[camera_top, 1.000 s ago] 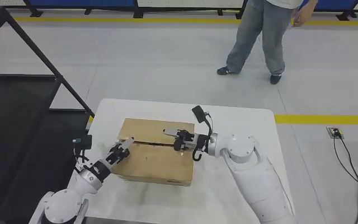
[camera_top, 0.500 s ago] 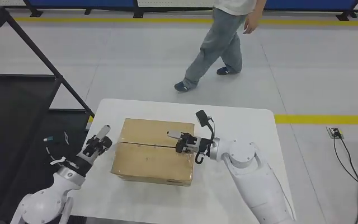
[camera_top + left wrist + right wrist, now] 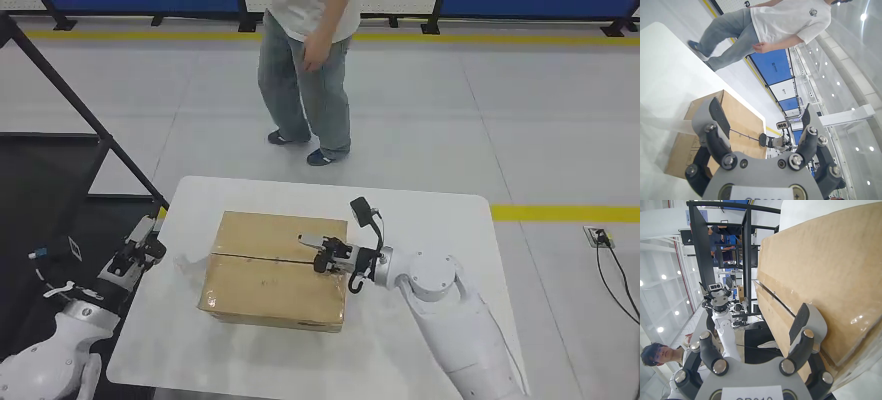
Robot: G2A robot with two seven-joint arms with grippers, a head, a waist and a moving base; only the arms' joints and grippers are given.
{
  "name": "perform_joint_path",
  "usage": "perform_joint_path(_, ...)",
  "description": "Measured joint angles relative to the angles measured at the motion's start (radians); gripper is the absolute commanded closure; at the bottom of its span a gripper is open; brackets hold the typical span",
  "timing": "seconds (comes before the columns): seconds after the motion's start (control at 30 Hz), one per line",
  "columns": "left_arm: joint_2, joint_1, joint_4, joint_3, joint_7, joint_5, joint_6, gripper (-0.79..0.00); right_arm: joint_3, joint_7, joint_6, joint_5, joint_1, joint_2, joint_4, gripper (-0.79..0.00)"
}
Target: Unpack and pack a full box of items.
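A closed brown cardboard box (image 3: pixel 275 270) with a taped middle seam sits in the middle of the white table (image 3: pixel 440 220). My right gripper (image 3: pixel 318 245) hovers over the seam near the box's right end, open, with one finger (image 3: pixel 802 321) lying against the box top (image 3: pixel 819 266). At the table's left edge, my left gripper (image 3: pixel 140 248) stands apart from the box. Its fingers (image 3: pixel 719 115) are spread open and hold nothing. The box (image 3: pixel 745 121) shows beyond them in the left wrist view.
A black metal frame (image 3: pixel 80 120) and dark cloth (image 3: pixel 50 220) stand just left of the table. Bare table surface lies to the right of the box and along its near side.
My left gripper has pulled back from the box's left end to the table's left edge. The right gripper has stayed over the seam.
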Motion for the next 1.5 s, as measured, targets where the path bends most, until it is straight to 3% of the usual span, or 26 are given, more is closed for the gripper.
perform_joint_path(0.33, -0.022, -0.074, 0.179, 0.081, 0.125, -0.126, 0.136, -0.785, -0.017, -0.031, -0.024, 0.002, 0.015, 0.005, 0.028, -0.785)
perform_joint_path(0.43, -0.024, -0.101, 0.244, 0.118, 0.108, -0.106, 0.161, -0.785, -0.018, -0.030, -0.041, 0.007, 0.017, 0.007, 0.038, -0.785)
perform_joint_path(0.5, -0.021, -0.118, 0.277, 0.138, 0.036, -0.085, 0.166, -0.785, -0.019, -0.028, -0.045, 0.010, 0.018, 0.009, 0.042, -0.785)
perform_joint_path(0.57, -0.019, -0.123, 0.286, 0.139, -0.012, -0.083, 0.162, -0.785, -0.022, -0.026, -0.045, 0.009, 0.019, 0.011, 0.044, -0.785)
perform_joint_path(0.83, -0.021, -0.111, 0.287, 0.154, 0.009, -0.066, 0.159, -0.785, -0.033, -0.024, -0.038, 0.015, 0.031, 0.015, 0.058, -0.785)
perform_joint_path(1.03, -0.033, -0.121, 0.359, 0.185, -0.006, -0.165, 0.191, -0.785, -0.046, -0.026, -0.034, 0.022, 0.044, 0.016, 0.070, -0.785)
perform_joint_path(1.33, -0.049, -0.180, 0.450, 0.225, -0.019, -0.269, 0.185, -0.785, -0.066, -0.024, -0.018, 0.023, 0.072, 0.018, 0.071, -0.785)
perform_joint_path(1.5, -0.062, -0.253, 0.511, 0.275, 0.006, -0.307, 0.202, -0.785, -0.078, -0.028, -0.011, 0.024, 0.079, 0.019, 0.066, -0.785)
